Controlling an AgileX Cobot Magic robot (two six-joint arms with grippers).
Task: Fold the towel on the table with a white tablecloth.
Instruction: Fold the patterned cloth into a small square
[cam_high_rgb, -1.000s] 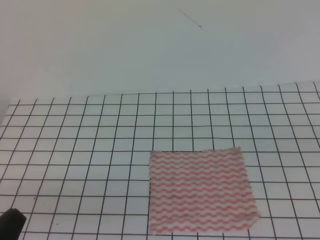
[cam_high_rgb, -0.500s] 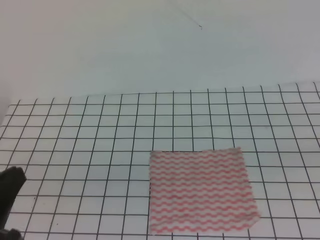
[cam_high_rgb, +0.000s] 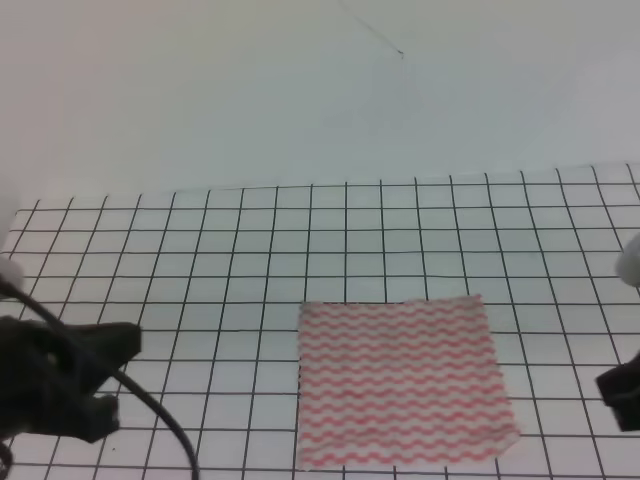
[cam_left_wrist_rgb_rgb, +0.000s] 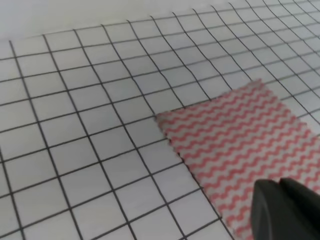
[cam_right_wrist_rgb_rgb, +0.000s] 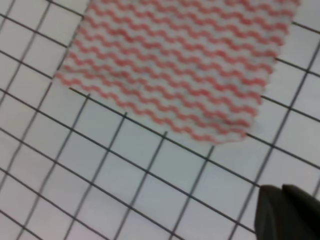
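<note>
Lying flat: towel (cam_high_rgb: 402, 380) on table (cam_high_rgb: 200, 260) | left tool (cam_high_rgb: 115, 375) parted | right tool (cam_high_rgb: 620, 395) unclear

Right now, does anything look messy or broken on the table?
Nothing stands out. The towel lies flat and unfolded on the gridded tablecloth, sitting a little crooked to the grid lines. No spills or tears show. Both grippers are off to the sides, not touching it.

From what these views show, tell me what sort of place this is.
Probably a lab test bench: a gridded white tablecloth, one striped towel laid flat, a plain wall, and robot arms entering from both sides.
</note>
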